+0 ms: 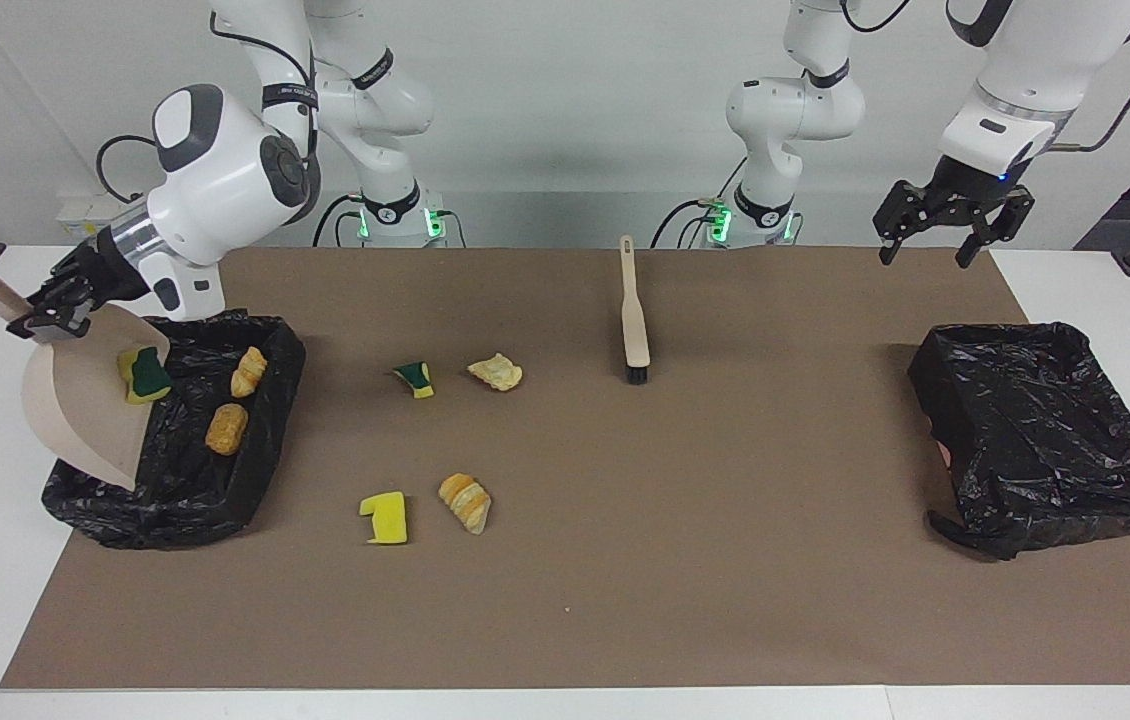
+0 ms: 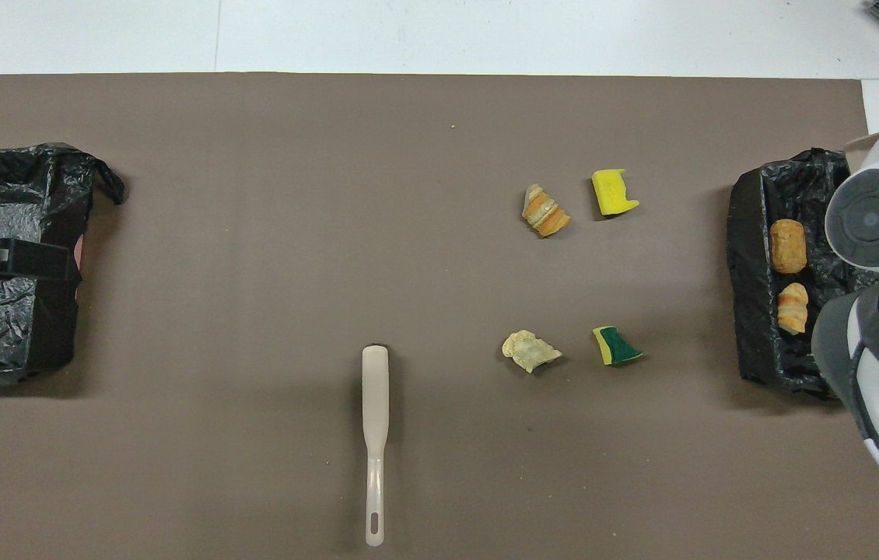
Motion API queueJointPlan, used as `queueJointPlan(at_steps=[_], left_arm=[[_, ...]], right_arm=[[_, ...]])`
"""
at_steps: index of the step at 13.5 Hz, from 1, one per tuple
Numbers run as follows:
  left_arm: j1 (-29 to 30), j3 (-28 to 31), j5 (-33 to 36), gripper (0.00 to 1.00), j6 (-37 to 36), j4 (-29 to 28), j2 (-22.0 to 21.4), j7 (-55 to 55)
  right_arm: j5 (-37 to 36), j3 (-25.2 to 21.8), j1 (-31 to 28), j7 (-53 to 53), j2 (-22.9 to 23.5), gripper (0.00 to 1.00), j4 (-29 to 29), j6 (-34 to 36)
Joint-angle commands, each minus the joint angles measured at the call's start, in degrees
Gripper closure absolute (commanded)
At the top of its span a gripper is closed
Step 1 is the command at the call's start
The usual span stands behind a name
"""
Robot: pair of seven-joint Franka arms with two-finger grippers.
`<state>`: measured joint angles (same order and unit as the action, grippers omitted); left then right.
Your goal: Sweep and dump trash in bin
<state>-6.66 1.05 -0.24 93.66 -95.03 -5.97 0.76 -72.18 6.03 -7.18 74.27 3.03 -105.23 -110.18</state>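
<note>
1. Right gripper (image 1: 50,318): pinching the handle of the beige dustpan (image 1: 85,410), tilting it steeply over the black-lined bin (image 1: 255,450) at the right arm's end of the table; fingertips hard to make out against the handle; gripper and pan hidden under the arm in the overhead view.
2. Sponge scrap (image 1: 145,375): lying at the pan's lip, at about 11 o'clock of the bin; whether touching the liner, impossible to tell.
3. Two bread chunks (image 1: 247,372) (image 1: 226,428): lying inside that bin, near each other.
4. Remaining trash on the brown mat (image 1: 725,560): green sponge scrap (image 1: 415,378) and pale bread piece (image 1: 496,372) side by side; yellow sponge scrap (image 1: 386,518) and striped bread chunk (image 1: 466,502) at 6 o'clock of them in the facing view.
5. Brush (image 1: 634,312): lying flat near mid-table, bristles pointing away from the robots.
6. Left gripper (image 1: 955,225): hanging with fingers spread, holding nothing, above the second bin (image 1: 1045,430); cut off at the overhead view's edge.
</note>
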Motion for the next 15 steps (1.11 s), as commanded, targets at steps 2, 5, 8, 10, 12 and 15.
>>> queueJointPlan(at_steps=[2, 5, 8, 10, 12, 15], left_arm=[[0.9, -0.1, 0.2, 0.0, -1.0, -0.2, -0.7, -0.1], [0.8, -0.1, 0.2, 0.0, -1.0, -0.2, -0.7, -0.1], [0.9, -0.1, 0.2, 0.0, -1.0, -0.2, -0.7, -0.1], [0.8, -0.1, 0.2, 0.0, -1.0, -0.2, -0.7, -0.1], [0.8, -0.1, 0.2, 0.0, -1.0, -0.2, -0.6, -0.1], [0.8, -0.1, 0.2, 0.0, -1.1, -0.2, -0.5, -0.1]], right_arm=[[-1.4, 0.1, -1.1, 1.9, 0.2, 1.0, -0.1, -0.4], [-1.4, 0.0, -1.0, 3.7, 0.3, 1.0, 0.5, -0.3], [0.2, 0.0, -1.9, 1.9, 0.4, 1.0, 0.4, -1.4], [2.9, -0.1, -2.3, 3.9, 0.7, 1.0, 0.5, -2.0], [8.3, -0.1, -2.6, 8.0, 1.2, 1.0, 0.6, -2.0], [6.0, -0.2, -1.4, 1.2, 1.3, 1.0, 1.9, 0.8]])
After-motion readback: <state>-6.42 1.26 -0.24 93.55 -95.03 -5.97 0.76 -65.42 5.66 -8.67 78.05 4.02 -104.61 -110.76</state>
